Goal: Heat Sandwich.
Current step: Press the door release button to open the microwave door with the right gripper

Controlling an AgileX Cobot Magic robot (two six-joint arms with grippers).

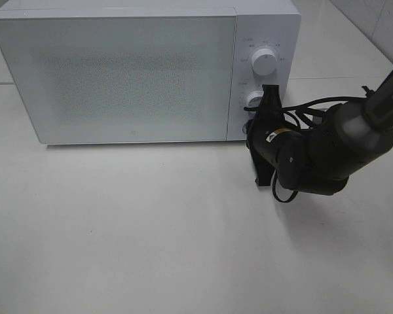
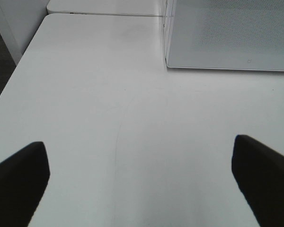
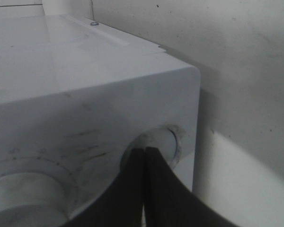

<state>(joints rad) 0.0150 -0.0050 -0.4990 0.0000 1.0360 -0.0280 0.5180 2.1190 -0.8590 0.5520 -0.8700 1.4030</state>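
Note:
The sandwich is out of view. A white microwave (image 1: 118, 72) stands at the back of the table with its frosted door (image 1: 114, 75) closed. My right gripper (image 1: 252, 125) is at the bottom of the control panel, below the lower knob (image 1: 253, 99). In the right wrist view this gripper (image 3: 145, 150) is shut, its tips together against a round button (image 3: 164, 141) near the panel's corner, with nothing held. My left gripper (image 2: 142, 175) hangs open over bare table left of the microwave (image 2: 227, 38); its fingers (image 2: 19, 182) hold nothing.
An upper knob (image 1: 264, 62) sits above the lower one on the panel. The right arm (image 1: 327, 147) and its cables reach in from the right edge. The white table (image 1: 150, 235) stretches in front of the microwave; its left edge (image 2: 9, 75) shows in the left wrist view.

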